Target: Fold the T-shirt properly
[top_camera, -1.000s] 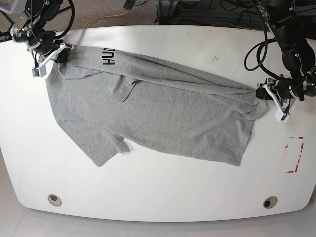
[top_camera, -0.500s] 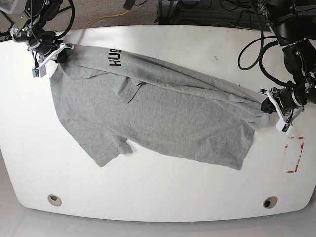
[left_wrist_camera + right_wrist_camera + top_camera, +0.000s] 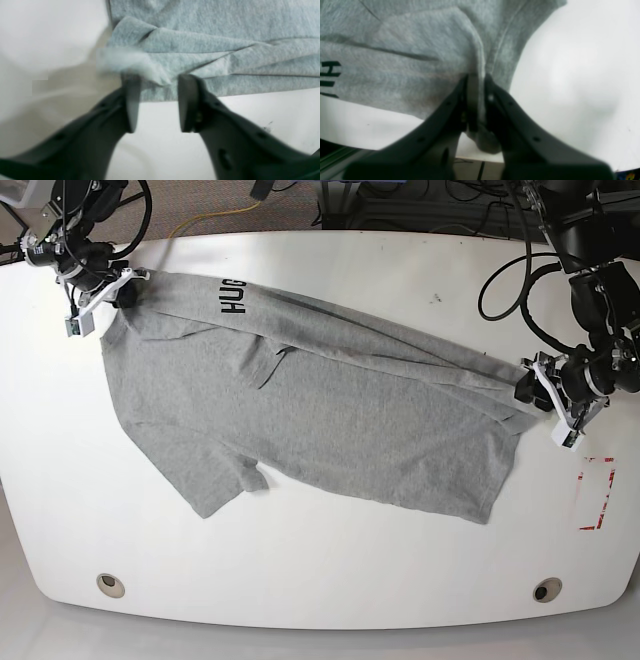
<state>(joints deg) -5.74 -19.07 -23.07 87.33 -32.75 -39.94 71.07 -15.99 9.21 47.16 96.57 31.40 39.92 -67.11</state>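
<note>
The light grey T-shirt [image 3: 320, 410] lies spread at a slant across the white table [image 3: 300, 570], with black lettering [image 3: 232, 296] near its far left corner. My right gripper [image 3: 108, 292] sits at that left corner. In the right wrist view it [image 3: 477, 105] is shut on a pinched fold of the T-shirt [image 3: 420, 50]. My left gripper [image 3: 535, 385] is at the shirt's right end. The left wrist view shows it [image 3: 158, 105] open, its fingers [image 3: 131, 102] apart, with the crumpled edge of the T-shirt [image 3: 200, 45] lying just at the fingertips.
A red-outlined rectangle [image 3: 597, 493] is marked on the table right of the shirt. Two round holes [image 3: 111, 584] [image 3: 547, 589] sit near the front edge. Cables and arm bases crowd the back edge, and the right gripper is close to the table's far left edge.
The left gripper has opened and let go of the shirt's right end, shifting slightly up and left. The right gripper keeps its hold, and the shirt has slid slightly rightward.
</note>
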